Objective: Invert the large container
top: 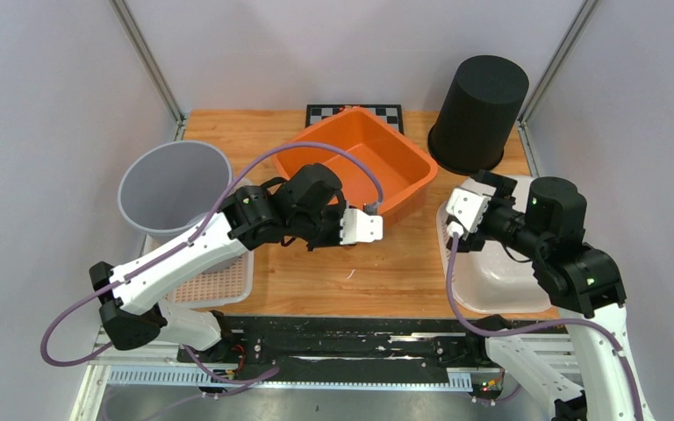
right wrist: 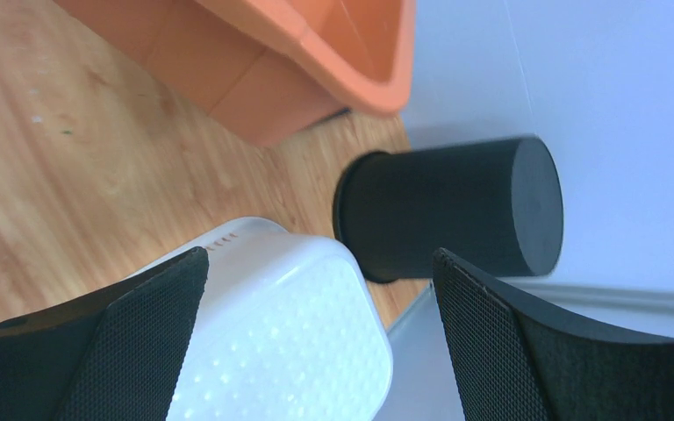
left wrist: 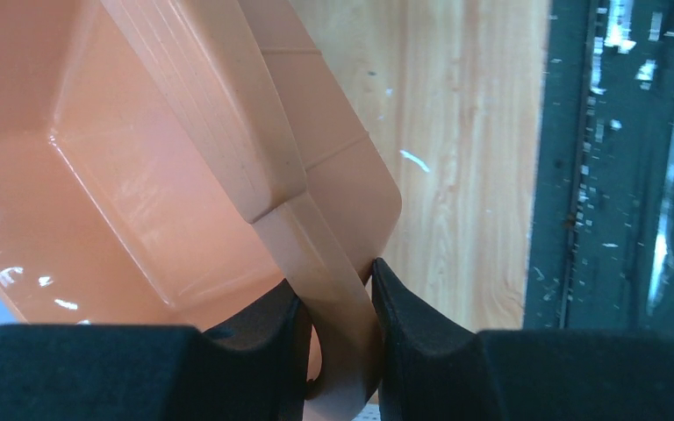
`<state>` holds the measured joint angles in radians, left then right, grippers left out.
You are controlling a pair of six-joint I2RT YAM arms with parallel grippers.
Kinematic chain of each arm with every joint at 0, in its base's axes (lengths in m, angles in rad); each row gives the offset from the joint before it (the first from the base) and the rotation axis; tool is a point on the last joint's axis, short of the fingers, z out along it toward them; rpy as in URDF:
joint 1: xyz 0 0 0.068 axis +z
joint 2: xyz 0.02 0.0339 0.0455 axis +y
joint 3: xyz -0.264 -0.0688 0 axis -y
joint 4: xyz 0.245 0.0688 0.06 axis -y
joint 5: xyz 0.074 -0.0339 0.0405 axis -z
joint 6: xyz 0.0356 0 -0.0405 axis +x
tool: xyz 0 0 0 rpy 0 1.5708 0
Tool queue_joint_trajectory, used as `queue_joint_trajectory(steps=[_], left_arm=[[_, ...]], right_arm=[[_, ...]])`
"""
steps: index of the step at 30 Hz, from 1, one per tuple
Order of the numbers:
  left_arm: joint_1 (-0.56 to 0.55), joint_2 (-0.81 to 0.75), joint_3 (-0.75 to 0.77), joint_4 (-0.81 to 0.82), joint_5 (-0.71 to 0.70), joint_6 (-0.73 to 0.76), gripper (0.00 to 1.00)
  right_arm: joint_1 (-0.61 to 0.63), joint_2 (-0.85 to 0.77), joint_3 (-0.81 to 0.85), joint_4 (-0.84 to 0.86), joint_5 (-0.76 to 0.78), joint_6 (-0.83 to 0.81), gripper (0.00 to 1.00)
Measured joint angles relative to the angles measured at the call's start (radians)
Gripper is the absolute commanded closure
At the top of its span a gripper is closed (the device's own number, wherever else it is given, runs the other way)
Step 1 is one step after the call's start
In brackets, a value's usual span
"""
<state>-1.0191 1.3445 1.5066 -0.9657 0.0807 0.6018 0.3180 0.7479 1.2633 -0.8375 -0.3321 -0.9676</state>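
Orange container (top: 360,151) empty, rim clamped in left jaws; right jaws apart.

In the top view the orange container (top: 360,158) hides part of the checkerboard (top: 388,112) behind it, the left arm (top: 184,254) crosses the grey bucket (top: 171,180) and the perforated tray (top: 219,285), and the right arm (top: 570,254) overhangs the white tub (top: 491,281), so none of these shows whole. The left wrist view cuts the container off at its top and left edges and the fingers of the left gripper (left wrist: 338,320) at the bottom. From the right wrist, the fingers of the right gripper (right wrist: 320,259) run off the bottom edge, the container off the top.
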Motion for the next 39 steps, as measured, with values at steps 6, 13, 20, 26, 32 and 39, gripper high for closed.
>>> queue_joint_trajectory(steps=[6,13,20,26,32,39], left_arm=[[-0.021,-0.044,-0.023,-0.063,0.116,0.016,1.00],[-0.025,-0.047,-0.021,-0.097,0.156,0.012,1.00],[-0.025,-0.016,0.050,-0.147,0.209,-0.014,1.00],[-0.025,0.006,0.106,-0.171,0.241,-0.024,1.00],[-0.025,0.017,0.130,-0.199,0.279,-0.026,1.00],[-0.024,0.024,0.149,-0.226,0.309,-0.026,1.00]], right_arm=[[0.000,0.019,0.050,-0.108,-0.254,-0.078,0.00],[0.012,0.092,0.109,-0.135,-0.470,-0.088,0.00],[0.179,0.184,0.156,-0.135,-0.465,-0.102,0.02],[0.312,0.267,0.159,-0.145,-0.368,-0.129,0.10],[0.376,0.285,0.159,-0.144,-0.282,-0.132,0.27],[0.436,0.283,0.153,-0.121,-0.179,-0.133,0.61]])
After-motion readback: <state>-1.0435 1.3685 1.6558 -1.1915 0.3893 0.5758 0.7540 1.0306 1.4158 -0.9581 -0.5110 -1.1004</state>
